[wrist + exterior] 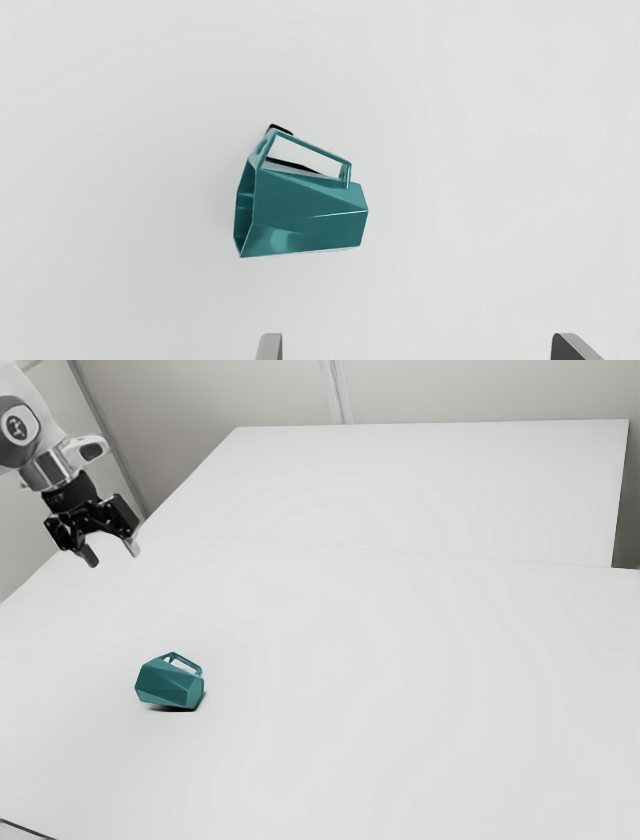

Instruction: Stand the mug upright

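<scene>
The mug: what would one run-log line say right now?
mug: lying on its side on the table | jaws: open, empty, raised clear of mug | status: not yet upright

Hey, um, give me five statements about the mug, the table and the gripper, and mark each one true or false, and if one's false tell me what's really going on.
1. The mug lies on its side on the table. True.
2. The mug's mouth points straight up. False: the mouth opens sideways.
3. The gripper has its two fingers apart. True.
4. The gripper is holding the mug. False: it is open and away from the mug.
5. The mug is teal, with a faceted body. True.
</scene>
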### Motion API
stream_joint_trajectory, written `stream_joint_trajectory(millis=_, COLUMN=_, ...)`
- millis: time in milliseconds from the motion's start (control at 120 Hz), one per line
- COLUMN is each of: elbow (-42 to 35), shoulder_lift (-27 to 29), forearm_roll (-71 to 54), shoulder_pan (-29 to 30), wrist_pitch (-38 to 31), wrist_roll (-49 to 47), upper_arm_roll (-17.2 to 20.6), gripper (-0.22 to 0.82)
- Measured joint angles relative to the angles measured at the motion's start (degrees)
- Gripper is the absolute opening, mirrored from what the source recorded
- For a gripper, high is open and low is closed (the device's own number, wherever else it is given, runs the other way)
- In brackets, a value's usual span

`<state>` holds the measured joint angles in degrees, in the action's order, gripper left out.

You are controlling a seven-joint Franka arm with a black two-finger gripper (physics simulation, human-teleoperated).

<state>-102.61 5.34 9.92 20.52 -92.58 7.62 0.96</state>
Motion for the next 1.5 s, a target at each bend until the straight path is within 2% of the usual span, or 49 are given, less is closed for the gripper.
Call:
stream_joint_trajectory(millis=367, elbow=-11.51, shoulder_lift=1.11, forearm_roll=11.64, shoulder_pan=9.29, wrist_pitch=-7.44, wrist_roll=11.46, upper_arm_roll=-0.04, gripper=0.58)
stream_joint_trajectory(millis=675, elbow=-17.72, shoulder_lift=-2.04, forearm_roll=22.63, shoulder_pan=16.02, wrist_pitch=-10.43, wrist_roll=24.50, upper_arm_roll=-0.15, gripper=0.58)
stream_joint_trajectory(millis=833, elbow=-20.43, shoulder_lift=-4.98, forearm_roll=28.42, shoulder_pan=17.79, wrist_pitch=-12.05, wrist_roll=32.86, upper_arm_roll=-0.16, gripper=0.58)
stream_joint_trajectory(millis=1117, elbow=-20.73, shoulder_lift=-11.08, forearm_roll=33.26, shoulder_pan=19.82, wrist_pitch=-13.35, wrist_roll=45.69, upper_arm_roll=-0.17, gripper=0.58)
stream_joint_trajectory(millis=1500, elbow=-20.73, shoulder_lift=-15.63, forearm_roll=33.26, shoulder_pan=19.77, wrist_pitch=-11.81, wrist_roll=51.43, upper_arm_roll=-0.17, gripper=0.58)
